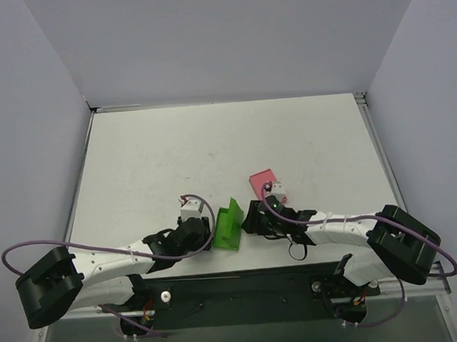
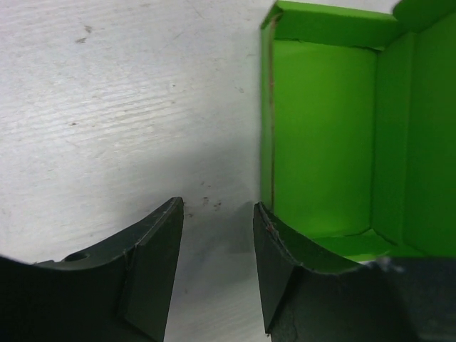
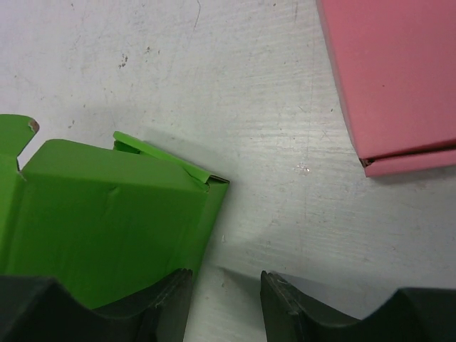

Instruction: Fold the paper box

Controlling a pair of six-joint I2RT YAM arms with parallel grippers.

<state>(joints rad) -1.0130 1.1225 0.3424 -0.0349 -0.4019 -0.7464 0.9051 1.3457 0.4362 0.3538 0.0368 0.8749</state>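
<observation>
Bright green paper box (image 1: 228, 227) stands part-folded between both grippers, near the table's (image 1: 211, 133) front edge.
Thin matte card, creased, walls raised. The hollow side faces the left gripper (image 2: 217, 228), whose jaws are spread over bare table, one finger at the box wall. Right gripper (image 3: 224, 281) likewise spread, grasping nothing, beside the box's outer face. A smooth pink box (image 3: 399, 78) lies apart on scuffed white tabletop.

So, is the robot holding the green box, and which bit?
Nothing is held. The left gripper and right gripper are both open, only table between their fingers. The green box stands beside a finger of each.
</observation>
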